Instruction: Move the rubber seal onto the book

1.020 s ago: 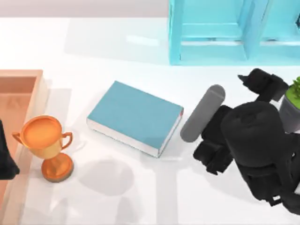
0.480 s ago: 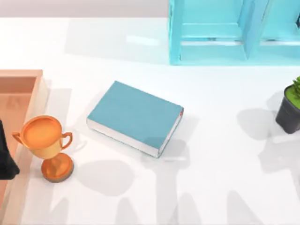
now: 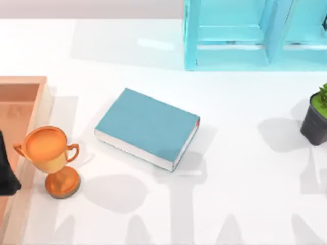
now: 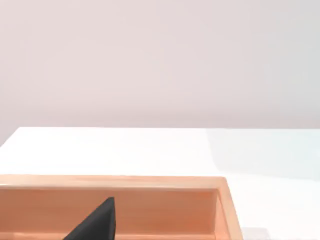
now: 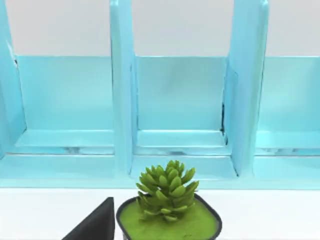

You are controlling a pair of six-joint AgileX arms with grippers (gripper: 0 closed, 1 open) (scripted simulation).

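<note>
Top view: thick teal-blue hardcover book [image 3: 147, 126] lies flat at frame centre on the white table [image 3: 245, 194], turned at an angle, white page edges facing lower left, small red mark at its right corner. Nothing rests on its cover. Shiny orange trophy cup [image 3: 48, 153] stands upright lower left, apart from the book. Light wooden tray [image 3: 30, 81] runs along the left edge, just beside the trophy. Dark part of the left arm [image 3: 5, 171] pokes in at the left edge, over the tray, well apart from the book. Light-blue open shelf unit [image 3: 230, 35] is at upper right. Green succulent in a black pot [image 3: 317, 120] sits at the right edge. Soft shadows fall across the lower table.

Left wrist view: dark wedge of the left gripper [image 4: 95, 225] at bottom centre-left, in front of the wooden tray's inner wall [image 4: 125, 181]; white table [image 4: 125, 150] and plain wall behind. Open or closed: cannot tell.

Right wrist view: dark wedge of the right gripper [image 5: 95, 225] at bottom, just beside the succulent's pot [image 5: 167, 190]; shelf unit [image 5: 122, 100] with its upright dividers behind. Open or closed: cannot tell.

Rubber seal: place relative to either gripper cannot be told.
</note>
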